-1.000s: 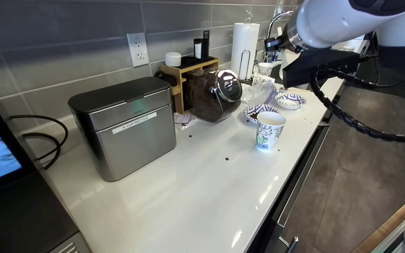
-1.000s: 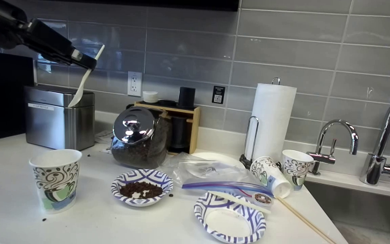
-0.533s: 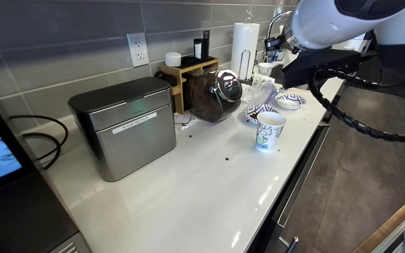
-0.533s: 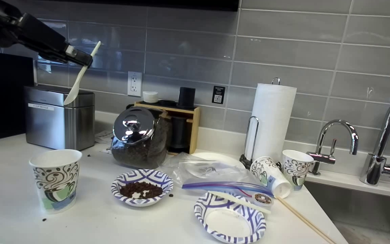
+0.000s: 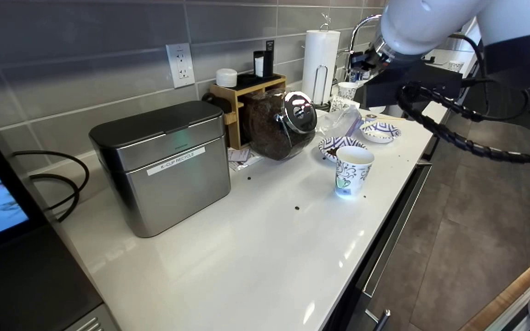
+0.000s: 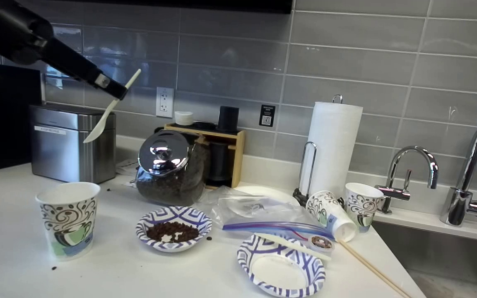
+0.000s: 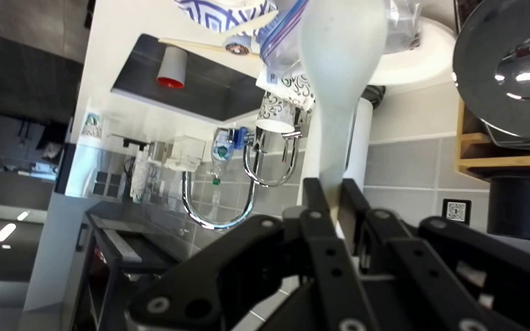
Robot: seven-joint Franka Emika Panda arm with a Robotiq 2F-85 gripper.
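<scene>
Hand (image 7: 336,197): nearly closed, the fingertips apart by only the thickness of what they pinch; we have hold of the white plastic spoon.

White plastic spoon (image 6: 105,117): gripped partway along the handle, in the air above the table (image 5: 228,266); scoop end low, handle end poking out high past the fingertips. No load shows on the face turned to the wrist camera. We judge the step to be a steady carry; a slim, smooth handle may pivot in the pinch, so we do best with even pressure and slow wrist turns.

Coffee-print paper cup (image 6: 68,223): upright, lower than the scoop; contents not visible. We cannot tell whether the spoon is straight over it. It looks light and easily tipped, so we should allow its rim good clearance.

Blue-patterned paper bowl (image 6: 176,212): near the cup, coffee beans (image 6: 180,233) inside; flimsy by the look of it, so any contact should be gentle.

Glass jar (image 6: 172,188): behind that bowl, metal lid (image 6: 164,153) at a slant; a hard obstacle we should swing wide of.

Outlying: zip-top bag (image 6: 259,207), paper towel roll (image 6: 333,145), K-cup recycling bin (image 5: 177,170).
</scene>
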